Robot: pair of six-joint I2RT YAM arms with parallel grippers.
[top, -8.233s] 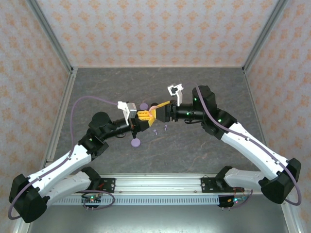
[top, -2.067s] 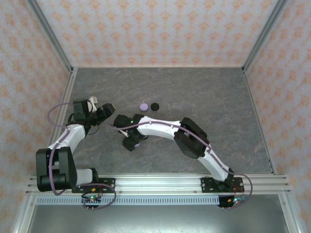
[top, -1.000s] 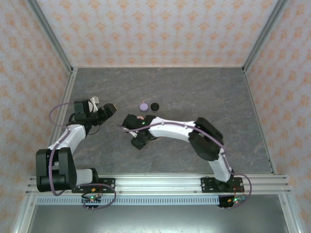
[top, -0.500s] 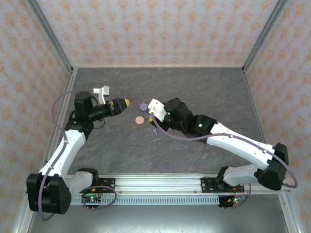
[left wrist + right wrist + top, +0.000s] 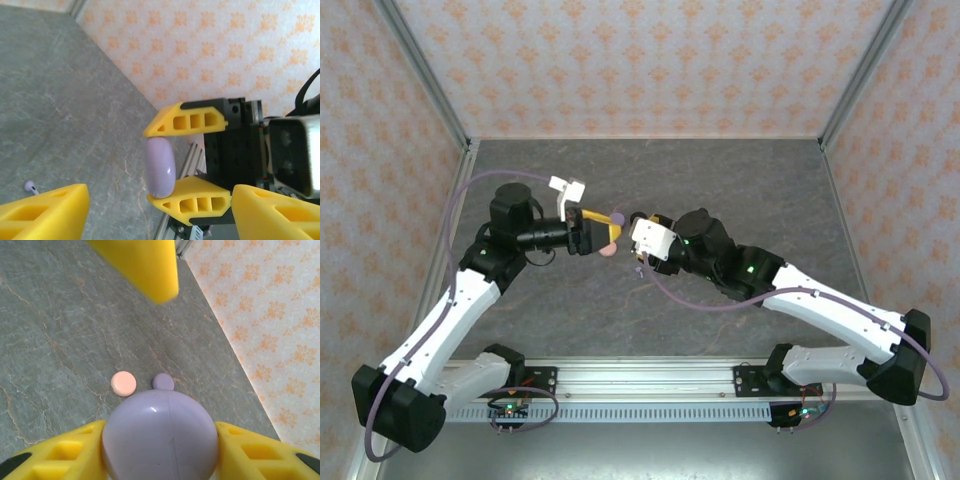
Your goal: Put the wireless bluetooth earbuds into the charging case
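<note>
lavender case aloft, lavender earbud lying loose

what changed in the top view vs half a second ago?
The left gripper swung right and nearer; it is open and faces the right gripper, which is clamped on the lavender case. The pink disc, lavender disc and loose earbud stayed put.

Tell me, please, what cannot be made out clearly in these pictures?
1. Inside the lavender case: right wrist view, its own shell hides it.
2. The earbud: left wrist view, too small to tell a left bud from a right one.
3. The left gripper, its fingers: left wrist view, the bottom edge cuts them off.
</note>
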